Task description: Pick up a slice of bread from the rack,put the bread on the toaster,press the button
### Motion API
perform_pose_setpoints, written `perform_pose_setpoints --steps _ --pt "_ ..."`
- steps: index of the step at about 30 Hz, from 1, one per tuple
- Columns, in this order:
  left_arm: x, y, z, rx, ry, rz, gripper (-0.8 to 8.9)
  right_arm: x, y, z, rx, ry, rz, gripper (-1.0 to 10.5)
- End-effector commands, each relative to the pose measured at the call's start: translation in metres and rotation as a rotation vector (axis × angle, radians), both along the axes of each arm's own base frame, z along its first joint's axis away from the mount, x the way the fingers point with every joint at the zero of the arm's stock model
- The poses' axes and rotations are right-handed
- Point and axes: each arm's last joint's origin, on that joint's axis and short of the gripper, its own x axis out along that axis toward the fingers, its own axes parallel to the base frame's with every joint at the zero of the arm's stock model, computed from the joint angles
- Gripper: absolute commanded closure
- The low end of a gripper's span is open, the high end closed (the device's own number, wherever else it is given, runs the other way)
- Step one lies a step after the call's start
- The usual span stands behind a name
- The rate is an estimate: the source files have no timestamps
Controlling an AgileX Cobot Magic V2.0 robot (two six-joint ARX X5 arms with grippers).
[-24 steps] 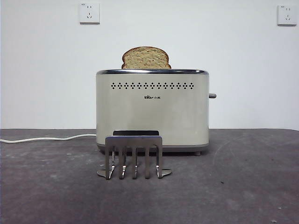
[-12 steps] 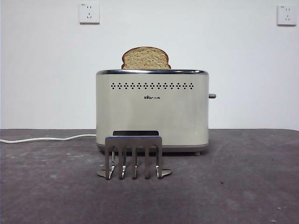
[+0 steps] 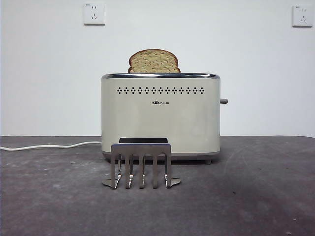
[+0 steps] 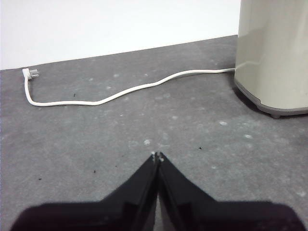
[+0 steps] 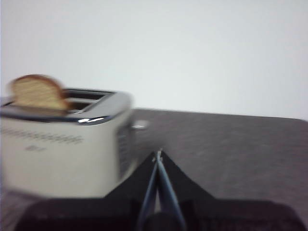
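The slice of bread [image 3: 154, 61] stands upright in a slot of the cream toaster [image 3: 160, 115], its domed top above the chrome rim; the right wrist view shows the bread [image 5: 37, 93] too. The silver rack [image 3: 141, 164] stands bare in front of the toaster. The toaster's small lever button [image 3: 224, 101] sticks out of its right side. My left gripper [image 4: 157, 156] is shut, low over the table, left of the toaster [image 4: 274, 53]. My right gripper [image 5: 158, 153] is shut, raised to the right of the toaster [image 5: 62, 144], holding nothing. Neither arm shows in the front view.
A white power cord [image 3: 49, 146] runs from the toaster's left side across the dark grey table, ending in a plug [image 4: 30, 73]. Two wall sockets [image 3: 94, 13] sit on the white wall behind.
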Motion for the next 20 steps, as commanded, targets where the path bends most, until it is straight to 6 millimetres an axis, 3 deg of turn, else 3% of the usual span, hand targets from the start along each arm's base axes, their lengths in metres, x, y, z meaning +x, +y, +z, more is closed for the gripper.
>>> perform_pose_setpoints --steps 1,9,20 --pt "0.001 0.000 -0.004 -0.006 0.011 0.006 8.17 0.002 0.000 -0.026 0.080 0.002 -0.082 9.5" --pt "0.001 0.000 -0.004 -0.006 0.011 0.006 8.17 0.002 0.000 -0.066 0.116 0.062 -0.115 9.5" --pt "0.001 0.000 -0.005 -0.006 0.011 0.006 8.17 -0.002 0.000 -0.084 0.060 0.229 -0.120 9.5"
